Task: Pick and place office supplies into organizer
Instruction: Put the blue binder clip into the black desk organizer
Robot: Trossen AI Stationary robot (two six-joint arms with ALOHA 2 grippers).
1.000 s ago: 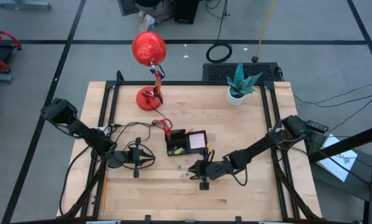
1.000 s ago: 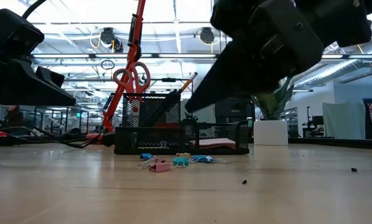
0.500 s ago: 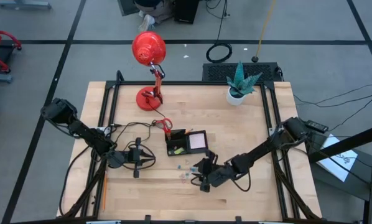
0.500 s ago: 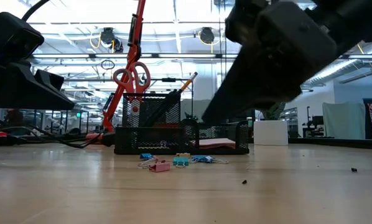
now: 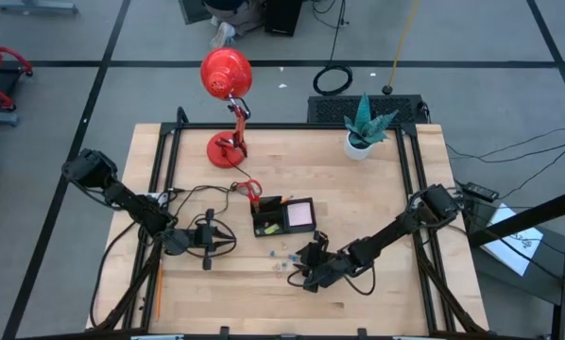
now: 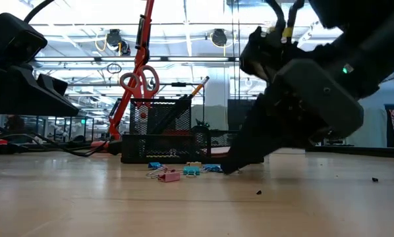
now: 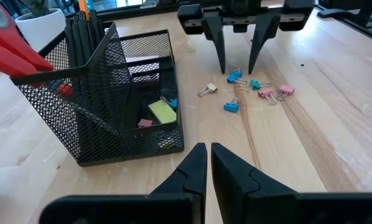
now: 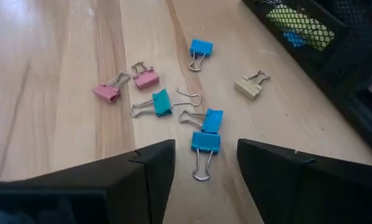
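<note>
The black mesh organizer (image 5: 282,216) stands at the table's middle with red-handled scissors (image 6: 140,82), an orange pencil (image 6: 200,84), black pens and a yellow-green piece (image 7: 162,112) inside. Several small binder clips (image 8: 173,93), blue, pink, teal and beige, lie on the wood just near of it. My right gripper (image 8: 204,167) is open and low over them, its fingers on either side of one blue clip (image 8: 206,142) without touching it. My left gripper (image 7: 204,168) waits shut to the organizer's left.
A red desk lamp (image 5: 228,85) stands at the far left and a plant in a white pot (image 5: 363,132) at the far right. Cables (image 5: 183,194) run across the left side. Bare wood lies along the near edge.
My right gripper has come down toward the clips and a little toward the near edge, rolling as it went; its fingertips now sit close to the table beside them. The clips and the organizer have stayed where they were.
</note>
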